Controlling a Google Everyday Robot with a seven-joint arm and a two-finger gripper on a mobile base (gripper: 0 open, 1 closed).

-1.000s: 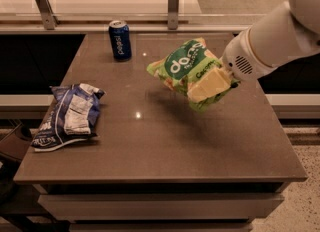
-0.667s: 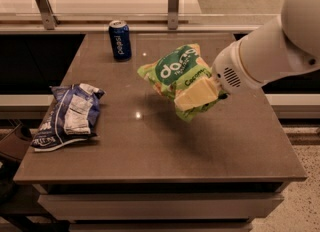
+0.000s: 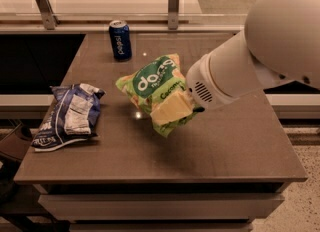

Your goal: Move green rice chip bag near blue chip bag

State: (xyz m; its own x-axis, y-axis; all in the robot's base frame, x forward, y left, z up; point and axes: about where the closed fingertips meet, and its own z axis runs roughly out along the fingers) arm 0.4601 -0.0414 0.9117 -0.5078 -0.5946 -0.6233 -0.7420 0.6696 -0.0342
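Transport step in hand — the jaws, above the middle of the brown worktop, are clamped on the light green glossy rice chip bag, holding it clear of the surface. Next: carry left, then lower it just beside the wrinkled dark blue chip bag.

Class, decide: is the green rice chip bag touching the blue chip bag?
Apart. The camera view shows bare tabletop between the blue chip bag at left and the green rice chip bag, held by the gripper mid-table.
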